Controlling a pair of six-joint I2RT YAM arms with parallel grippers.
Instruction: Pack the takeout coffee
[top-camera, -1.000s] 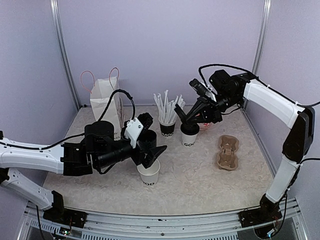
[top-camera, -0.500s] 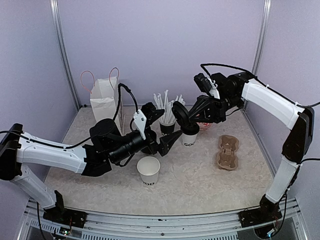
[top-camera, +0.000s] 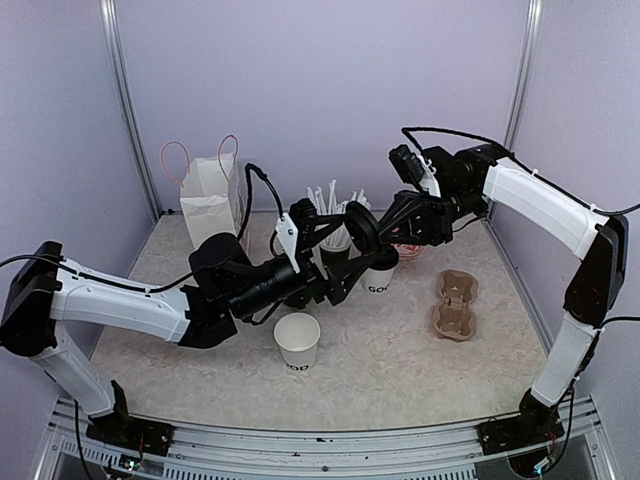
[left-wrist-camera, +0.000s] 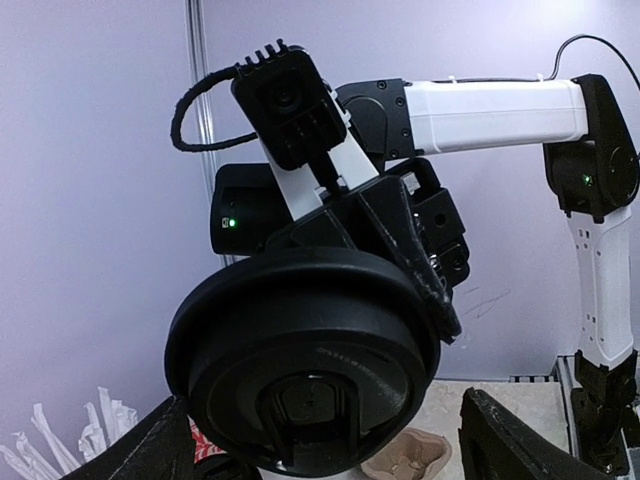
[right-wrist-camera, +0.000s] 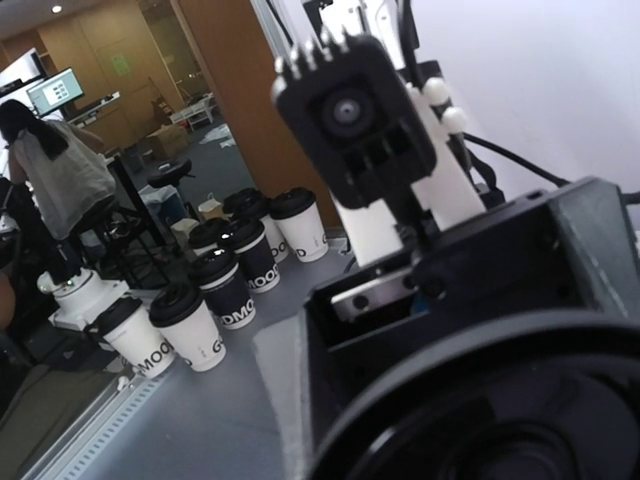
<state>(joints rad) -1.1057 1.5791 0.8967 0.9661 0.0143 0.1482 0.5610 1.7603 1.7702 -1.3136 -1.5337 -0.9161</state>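
One white "GOOD" cup (top-camera: 297, 341) stands open and lidless at the front centre. The second white cup (top-camera: 380, 276) stands behind it, its top partly hidden by the grippers. My right gripper (top-camera: 374, 228) is shut on a round black lid (top-camera: 358, 228) and holds it tilted on edge above and left of that back cup. My left gripper (top-camera: 338, 250) is open, one finger on each side of the lid without touching it. In the left wrist view the lid (left-wrist-camera: 305, 360) fills the centre between my open fingers (left-wrist-camera: 505, 440). It also shows in the right wrist view (right-wrist-camera: 520, 420).
A white paper bag (top-camera: 212, 200) stands at the back left. White straws (top-camera: 331, 205) stick up from a black cup behind my left gripper. A brown cardboard cup carrier (top-camera: 455, 305) lies at the right. A red-patterned item (top-camera: 408, 250) sits behind the back cup.
My left arm has swung from over the front cup forward and right, up to the lid. My right gripper has lifted and tilted the lid away from the back cup.
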